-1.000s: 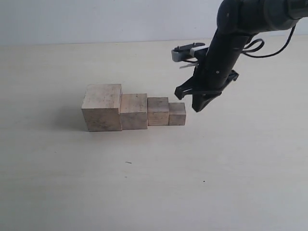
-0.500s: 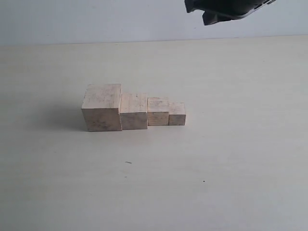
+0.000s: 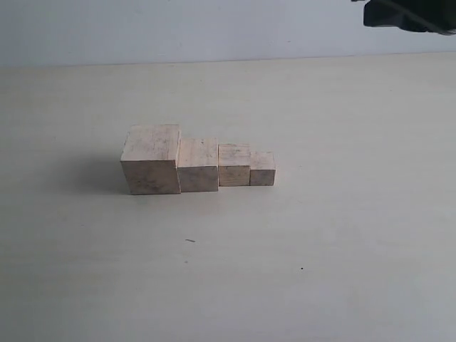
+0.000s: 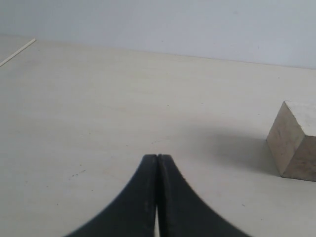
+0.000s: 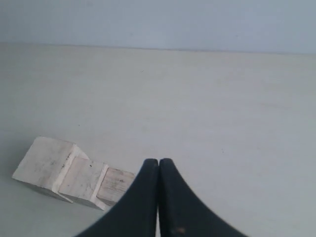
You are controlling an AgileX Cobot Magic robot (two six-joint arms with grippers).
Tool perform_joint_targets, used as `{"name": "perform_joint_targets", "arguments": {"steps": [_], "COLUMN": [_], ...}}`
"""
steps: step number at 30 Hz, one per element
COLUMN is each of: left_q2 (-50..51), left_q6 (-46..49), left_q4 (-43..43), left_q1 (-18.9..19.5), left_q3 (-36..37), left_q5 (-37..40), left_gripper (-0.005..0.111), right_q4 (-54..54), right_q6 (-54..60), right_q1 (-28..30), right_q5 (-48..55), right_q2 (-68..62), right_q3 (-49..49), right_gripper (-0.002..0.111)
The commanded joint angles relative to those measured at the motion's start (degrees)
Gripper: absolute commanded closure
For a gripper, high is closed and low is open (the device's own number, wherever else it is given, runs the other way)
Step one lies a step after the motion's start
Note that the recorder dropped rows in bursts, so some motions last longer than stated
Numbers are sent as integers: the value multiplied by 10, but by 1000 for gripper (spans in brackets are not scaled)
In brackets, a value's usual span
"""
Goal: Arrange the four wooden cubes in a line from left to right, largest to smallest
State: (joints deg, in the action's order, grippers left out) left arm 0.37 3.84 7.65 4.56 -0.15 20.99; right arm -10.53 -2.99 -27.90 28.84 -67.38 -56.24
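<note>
Four pale wooden cubes stand touching in one row on the table, shrinking from left to right: the largest cube [image 3: 151, 159], the second cube [image 3: 198, 164], the third cube [image 3: 234, 165] and the smallest cube [image 3: 262, 169]. In the right wrist view three cubes show, the largest [image 5: 44, 165] among them; the black fingers hide the smallest. My right gripper [image 5: 158, 161] is shut on nothing, high above the table; a dark part of that arm [image 3: 411, 14] shows at the exterior view's top right corner. My left gripper [image 4: 157, 157] is shut and empty, with the largest cube [image 4: 295, 142] off to one side.
The pale table [image 3: 320, 235] stretches bare around the row, with a few small dark specks [image 3: 190, 241] in front. A light wall [image 3: 178, 28] rises behind the table's far edge.
The right arm has risen from beside the smallest cube and drawn away to the upper right, nearly out of the exterior view. The cubes have not moved.
</note>
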Motion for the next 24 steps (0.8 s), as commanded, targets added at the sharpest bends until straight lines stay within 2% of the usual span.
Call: {"name": "perform_joint_targets", "arguments": {"steps": [1,12,17,24], "left_q2": [-4,-4,-4,-4], "left_q6": [-5,-5,-5,-5], "left_q4": [1,1,1,1], "left_q1": [0,0,0,0], "left_q3": [2,2,2,2], "left_q5": [-6,-6,-6,-6], "left_gripper": [107,107,107,107], "right_q4": [0,95,91,90], "right_q6": [0,-2,-2,-2], "right_q1": [-1,6,91,217], "right_q5": [-3,12,9,-58], "right_q2": [31,111,178,312], "right_q3": [1,5,55,208], "right_gripper": [108,108,108,108]}}
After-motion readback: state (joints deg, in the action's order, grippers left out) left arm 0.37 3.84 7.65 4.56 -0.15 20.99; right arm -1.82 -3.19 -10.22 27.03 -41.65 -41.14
